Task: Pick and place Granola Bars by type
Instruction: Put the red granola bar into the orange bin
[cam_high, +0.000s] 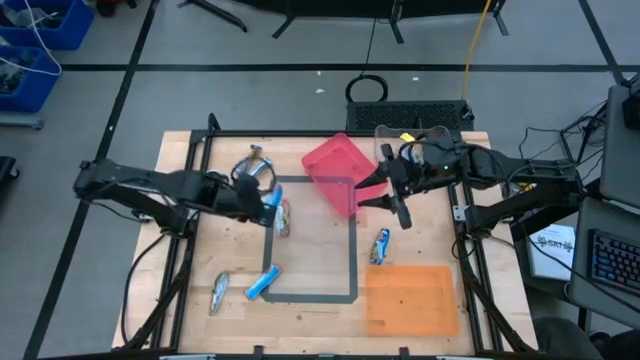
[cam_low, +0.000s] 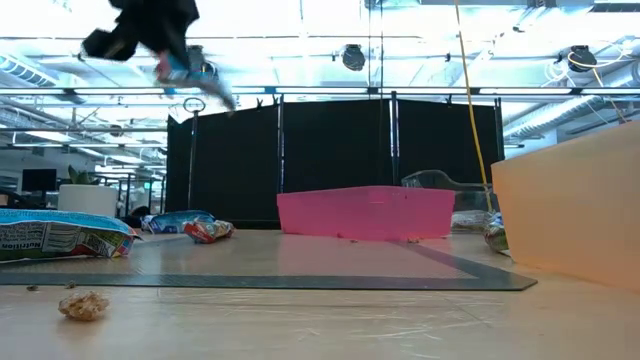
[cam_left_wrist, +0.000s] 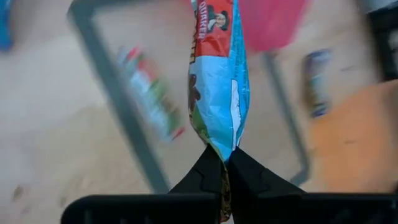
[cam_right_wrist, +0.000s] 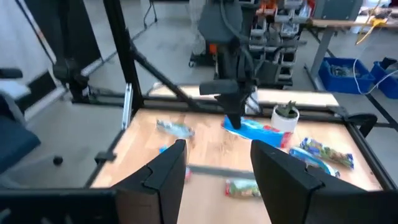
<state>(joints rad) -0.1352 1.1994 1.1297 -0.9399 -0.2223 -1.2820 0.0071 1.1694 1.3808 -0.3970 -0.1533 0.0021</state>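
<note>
From above, several granola bars lay loose on the table, and neither the pink bin nor the orange bin visibly held any: sorting looked barely begun. The left gripper carried a blue bar.

The left wrist view showed its jaws pinched tight on that bar's end.

The right wrist view showed the right gripper part-open, empty.

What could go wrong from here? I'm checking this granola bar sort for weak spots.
The left gripper pinches only the end seam of the blue-and-red Quaker bar, carried high above the table, so it may swing or slip out. The right gripper hangs open beside the pink bin; if that is the drop spot, the arms could crowd each other.
</note>
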